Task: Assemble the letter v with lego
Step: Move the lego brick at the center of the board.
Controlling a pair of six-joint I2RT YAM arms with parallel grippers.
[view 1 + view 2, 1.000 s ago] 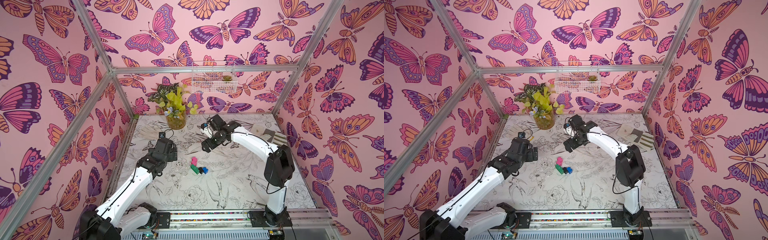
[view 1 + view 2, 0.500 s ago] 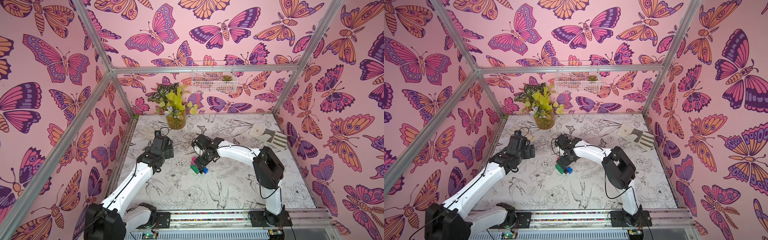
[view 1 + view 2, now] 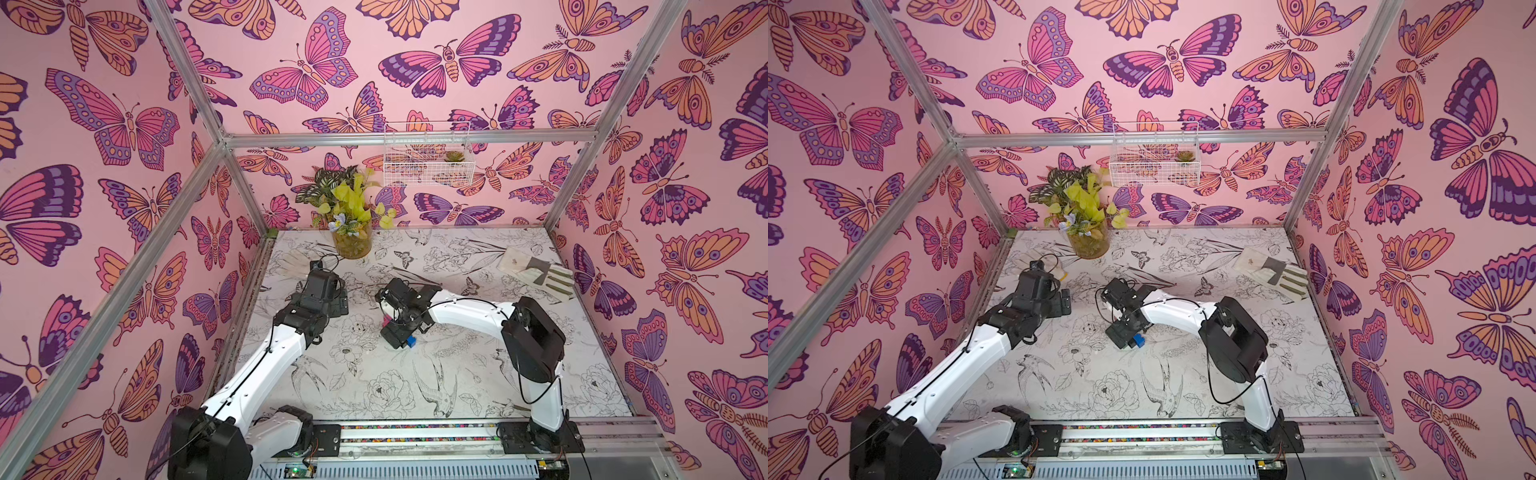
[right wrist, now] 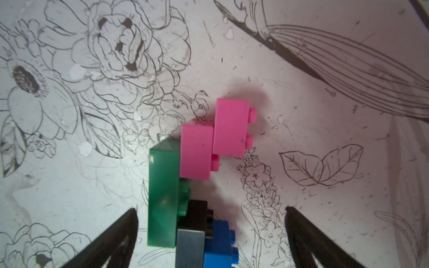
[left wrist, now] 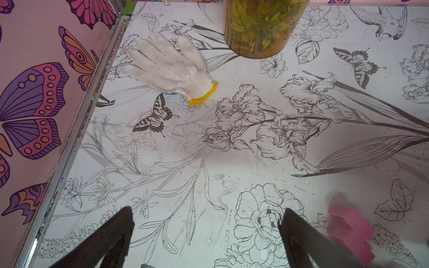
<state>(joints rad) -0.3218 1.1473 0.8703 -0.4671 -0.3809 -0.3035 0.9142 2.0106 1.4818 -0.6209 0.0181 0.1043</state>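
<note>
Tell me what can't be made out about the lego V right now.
- Top views: the right gripper covers most of the V; only the blue brick and a bit of pink show.
- Right wrist view: the black brick and the blue brick run off the frame edge.
- Left wrist view: the pink bricks are blurred at the edge; the rest of the V is out of frame.

A: What finishes are you seeing from your seat?
B: I see smooth, glossy plastic: the green brick (image 4: 162, 197) shines, and the pink bricks (image 4: 229, 125) too.
A: And by the jar (image 5: 262, 34)?
B: I'd say the jar is clear amber glass; the glove (image 5: 169, 67) just beside it is coarse white knit cloth. The table (image 4: 69, 185) looks like a matt printed sheet, scuffed
</note>
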